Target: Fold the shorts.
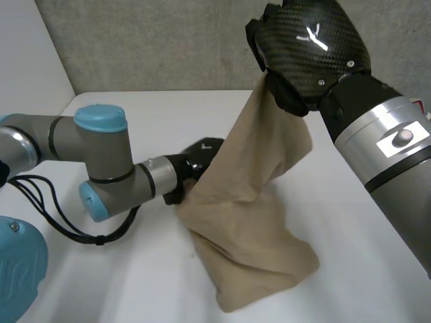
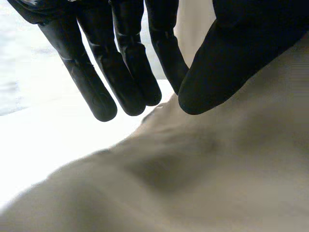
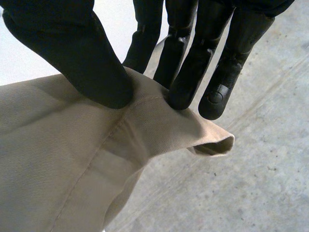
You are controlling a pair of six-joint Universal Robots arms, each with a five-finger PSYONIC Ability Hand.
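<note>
Where the fingers [image 3: 181, 92] of the right hand [image 1: 310, 54] meet its thumb [image 3: 99, 79], they pinch a seamed edge of the tan shorts [image 3: 63, 154]. The fingers are straight and side by side on one face of the cloth and the thumb is on the other. A short folded flap juts out just past the fingertips. From this high grip the shorts [image 1: 249, 202] hang as a slanting drape, and their lower part lies bunched on the white tabletop [image 1: 337, 269].

The left hand [image 2: 130, 67] has straight fingers, close together and holding nothing. Their tips are just above a ridge of the cloth, and the thumb tip rests on it. In the head view this hand [image 1: 201, 153] sits low, against the drape's side toward the left arm [image 1: 101, 158].

Bare tabletop lies open around the bunched cloth, widest beside the right arm and toward the far edge, where a grey wall [image 1: 168, 40] rises.
</note>
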